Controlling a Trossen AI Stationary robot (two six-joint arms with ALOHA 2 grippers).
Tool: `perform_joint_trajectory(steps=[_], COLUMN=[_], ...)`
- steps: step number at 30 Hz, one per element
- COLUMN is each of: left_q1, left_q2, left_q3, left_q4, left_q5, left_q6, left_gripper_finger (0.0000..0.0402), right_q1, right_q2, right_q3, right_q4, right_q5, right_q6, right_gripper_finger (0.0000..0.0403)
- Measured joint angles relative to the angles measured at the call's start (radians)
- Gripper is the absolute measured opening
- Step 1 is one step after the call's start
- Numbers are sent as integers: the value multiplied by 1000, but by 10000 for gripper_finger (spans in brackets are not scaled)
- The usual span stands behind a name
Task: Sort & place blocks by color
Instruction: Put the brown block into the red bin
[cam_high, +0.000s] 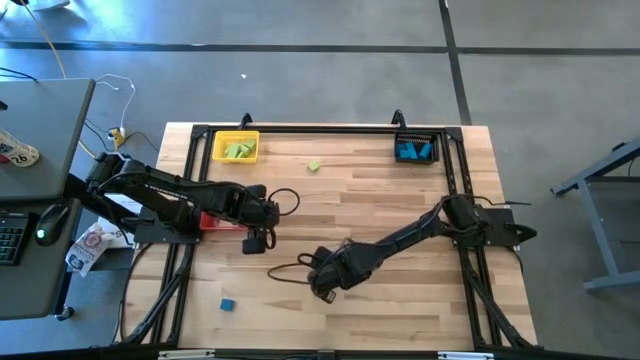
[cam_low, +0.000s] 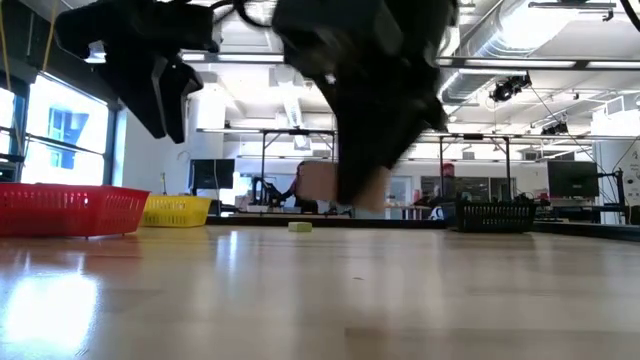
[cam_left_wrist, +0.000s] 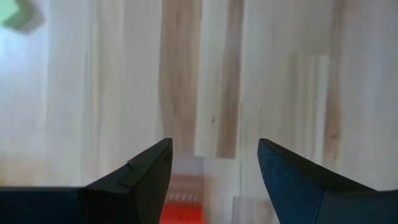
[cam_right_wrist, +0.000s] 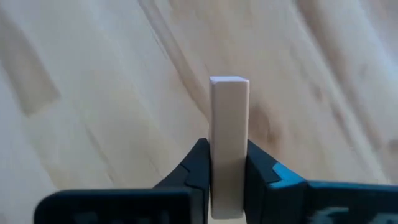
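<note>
R gripper (cam_right_wrist: 227, 180) is clamped on a tan bar (cam_right_wrist: 229, 124), smooth plain wood w/ square end, sticking out past the dark fingers, over the desk (cam_high: 400, 300) mid-front. L gripper (cam_left_wrist: 214, 168) has its wedge-shaped fingers apart, nothing btwn them, above pale plank grain near the red bin (cam_low: 70, 210). Loose green block (cam_high: 314, 166) lies toward the back; blue cube (cam_high: 228, 304) front-left. Yellow mesh bin (cam_high: 236, 147) holds green blocks, black bin (cam_high: 416, 148) blue ones.

Bright overhead light, tabletop (cam_low: 300, 300) glare, blurred low-view foreground
</note>
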Motion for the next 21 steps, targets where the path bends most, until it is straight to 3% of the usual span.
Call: perform_joint_trajectory(steps=[10, 21], left_q1=[0, 0], left_q2=[0, 0], left_q3=[0, 0], left_q4=[199, 384], left_q5=[47, 143], left_q6=[87, 110], left_gripper_finger=[223, 223], right_q1=[-50, -112], right_q2=[-88, -117], right_q3=[1, 1], right_q4=[121, 199], right_q5=[146, 153], right_q6=[-260, -448], right_gripper_finger=[36, 35])
